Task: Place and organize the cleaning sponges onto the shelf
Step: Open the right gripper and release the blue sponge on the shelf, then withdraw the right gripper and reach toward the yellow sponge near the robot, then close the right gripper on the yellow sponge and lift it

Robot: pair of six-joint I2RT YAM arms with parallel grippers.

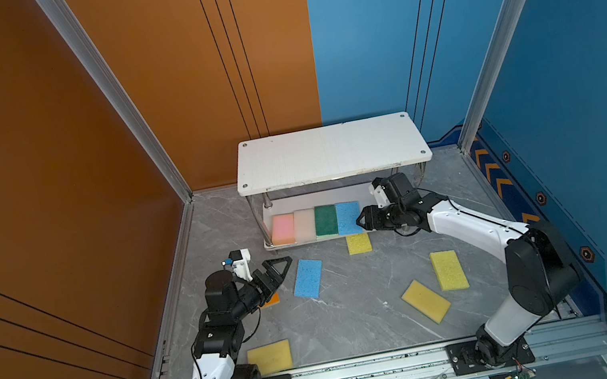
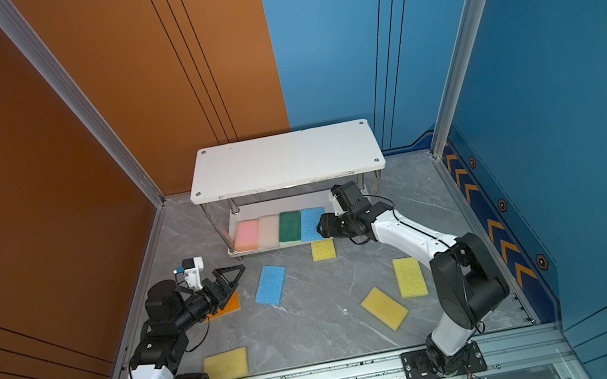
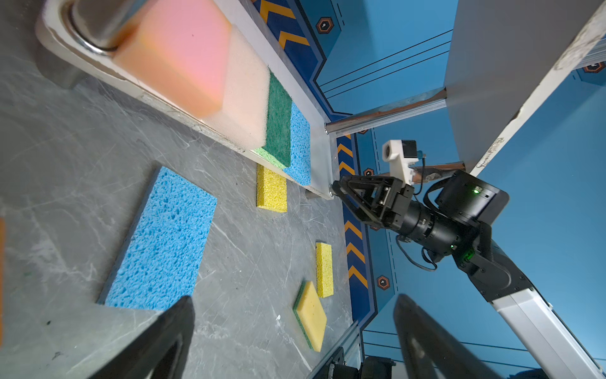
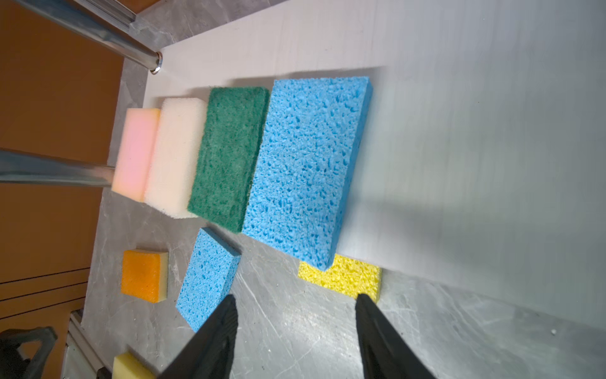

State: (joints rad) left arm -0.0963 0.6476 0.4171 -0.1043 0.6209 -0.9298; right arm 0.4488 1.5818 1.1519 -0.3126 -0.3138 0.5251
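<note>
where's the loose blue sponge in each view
Top view: blue sponge on the floor before the shelf.
Top view: blue sponge, same place.
Left wrist: blue sponge by a yellow sponge.
Right wrist: blue sponge beside the orange sponge.
Shared landmark: green sponge on the shelf.

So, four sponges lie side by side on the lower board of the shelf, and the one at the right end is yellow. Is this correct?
One detail is wrong: the colour. Four sponges lie side by side on the lower board of the shelf, and the one at the right end is blue, not yellow, as both top views show.
</note>
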